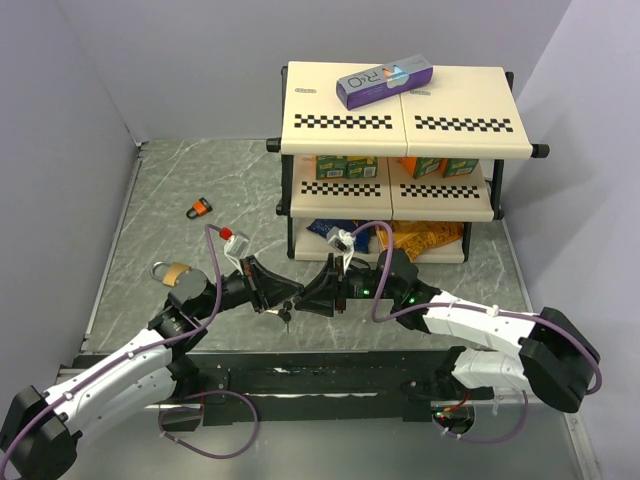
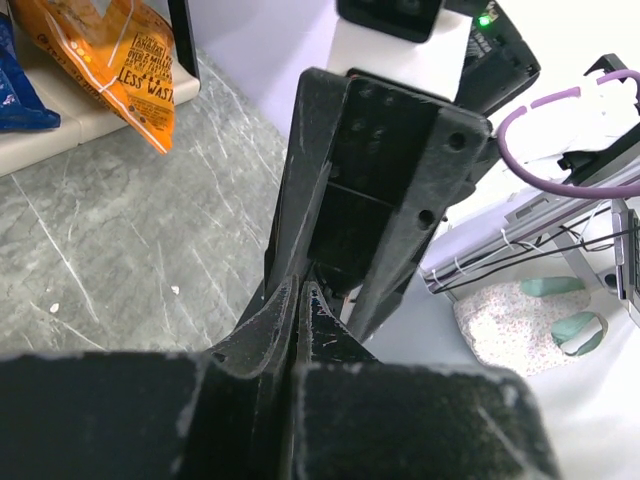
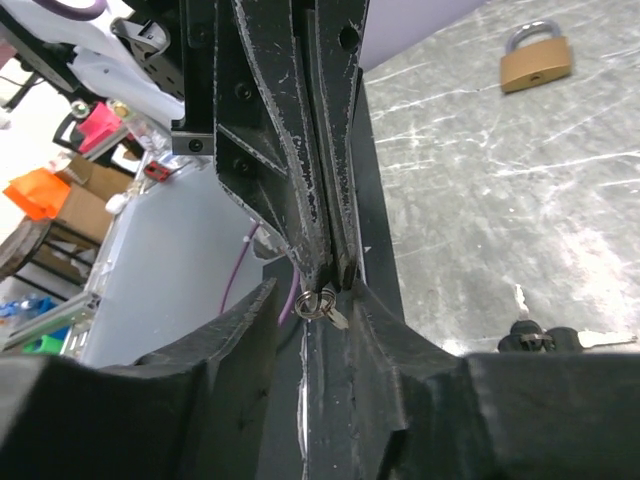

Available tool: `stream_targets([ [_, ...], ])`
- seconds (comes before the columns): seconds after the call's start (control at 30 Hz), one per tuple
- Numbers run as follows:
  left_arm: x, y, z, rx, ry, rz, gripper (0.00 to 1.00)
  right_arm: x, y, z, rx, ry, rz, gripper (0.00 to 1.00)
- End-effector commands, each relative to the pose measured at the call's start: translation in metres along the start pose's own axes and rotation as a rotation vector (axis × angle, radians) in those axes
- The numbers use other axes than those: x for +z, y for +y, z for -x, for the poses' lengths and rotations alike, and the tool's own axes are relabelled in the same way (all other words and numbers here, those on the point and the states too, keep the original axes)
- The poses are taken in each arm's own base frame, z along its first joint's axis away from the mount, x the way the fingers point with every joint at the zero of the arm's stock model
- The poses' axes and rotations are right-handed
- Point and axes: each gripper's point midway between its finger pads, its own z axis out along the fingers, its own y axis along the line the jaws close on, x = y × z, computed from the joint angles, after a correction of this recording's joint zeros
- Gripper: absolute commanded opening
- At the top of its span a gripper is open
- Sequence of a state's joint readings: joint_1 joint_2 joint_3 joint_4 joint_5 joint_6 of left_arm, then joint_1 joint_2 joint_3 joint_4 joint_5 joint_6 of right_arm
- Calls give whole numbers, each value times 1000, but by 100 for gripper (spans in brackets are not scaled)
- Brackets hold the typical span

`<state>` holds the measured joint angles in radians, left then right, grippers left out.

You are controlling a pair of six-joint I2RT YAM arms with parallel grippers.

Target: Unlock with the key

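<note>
Top view: we're seeing both arms meeting tip to tip at centre frame, L gripper (image 1: 284, 300) reaching in from the left, R gripper (image 1: 314, 298) from the right. The keys are showing as a tiny dark speck on the table (image 1: 180, 180) just below the tips. Brass lock (image 1: 172, 272) is sitting left of centre, well apart. Orange lock (image 1: 200, 208) is lying further up-left. Shelf (image 1: 400, 125) is filling the upper right.

L wrist view: L jaws are pressing together at lower centre, R fingers (image 2: 300, 200) straddling them from above.

R wrist view: L jaws, hanging from the top, are pinching a small silver ring (image 3: 313, 301) w/ a metal bit. Whether that's another key, we can't tell. R jaws are standing part-open either side of those tips, gripping nothing. Two keys, black heads & silver blades, are lying on the table at lower right, just beside the R finger.
</note>
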<state>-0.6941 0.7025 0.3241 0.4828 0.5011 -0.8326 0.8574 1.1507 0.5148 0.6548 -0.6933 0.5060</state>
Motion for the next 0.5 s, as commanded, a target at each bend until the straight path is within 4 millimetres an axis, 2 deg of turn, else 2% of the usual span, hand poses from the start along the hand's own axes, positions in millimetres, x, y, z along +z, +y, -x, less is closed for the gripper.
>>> stream_targets([
  [0.0, 0, -18, 17, 53, -52, -60, 1, 6, 20, 24, -63, -57, 113, 39],
  [0.2, -1, -12, 14, 57, -39, -33, 1, 9, 16, 26, -64, -67, 101, 24],
  [0.27, -1, -11, 13, 55, -37, -28, 1, 9, 15, 27, -67, -77, 93, 15],
  [0.4, -1, -11, 11, 57, -30, -30, 1, 8, 13, 28, -67, -82, 85, 19],
  [0.47, 0, -11, 11, 58, -28, -35, 1, 8, 12, 29, -64, -89, 79, 14],
])
